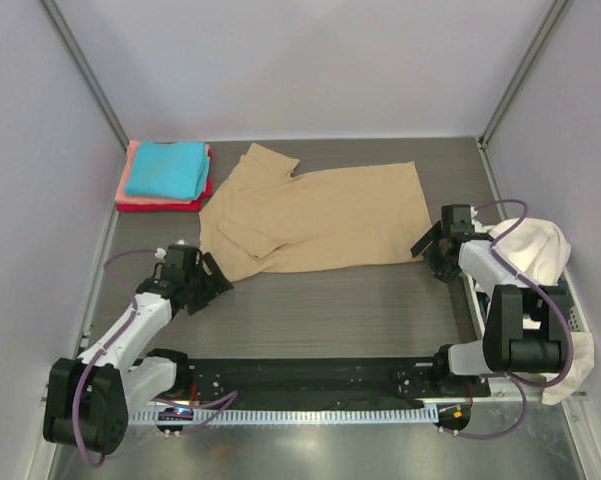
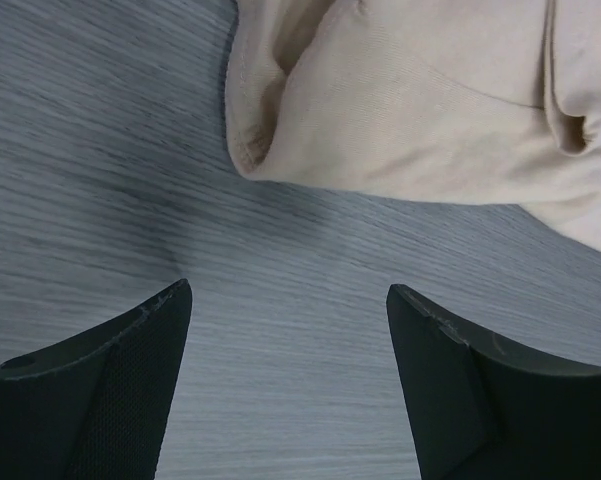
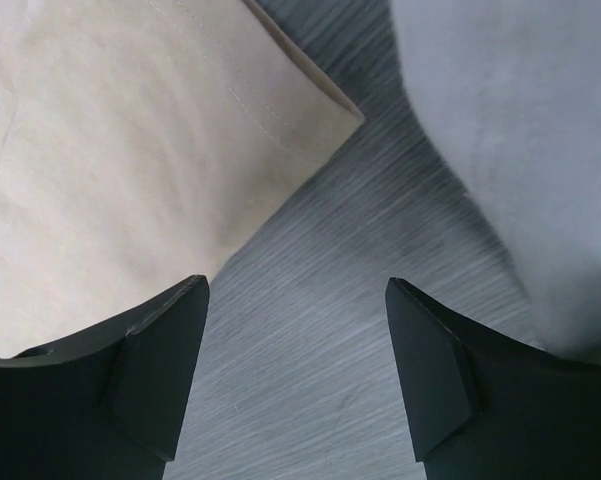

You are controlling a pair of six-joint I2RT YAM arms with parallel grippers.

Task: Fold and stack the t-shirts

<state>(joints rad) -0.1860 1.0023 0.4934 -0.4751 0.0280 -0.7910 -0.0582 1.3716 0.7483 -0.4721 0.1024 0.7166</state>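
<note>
Left claw [image 2: 288, 290] spread wide and empty, dark fingers [image 2: 110, 390] low over the bare grey counter [image 2: 100, 150], just short of the near-left edge of the tan t-shirt [image 1: 320, 215] and not touching it; a rolled fold of tan cloth directly ahead of the tips. Right claw [image 3: 297, 285] likewise parted, holding nothing, tips over bare counter just beside the shirt's near-right hem corner, that corner lying flat ahead; off to the right a pale blurred surface, too soft to identify. Only bare counter between each claw and the tan cloth. Tan t-shirt flat across the middle of the counter, collar end toward the left, hem toward the right, one sleeve pointing far, the other folded over the body on the near side. In the far-left corner, well apart from both claws, a folded stack: turquoise t-shirt [image 1: 167, 165] on top, salmon-pink t-shirt [image 1: 128, 180] beneath, red t-shirt [image 1: 160, 206] at the bottom. At the right edge, cream-white t-shirts [image 1: 528, 248] heaped in a white basket [image 1: 577, 325], close behind the right arm. Left arm stretched low from its near-left base, angled far and rightward; right arm bent upward at the elbow from its near-right base, forearm reaching far and leftward.
</note>
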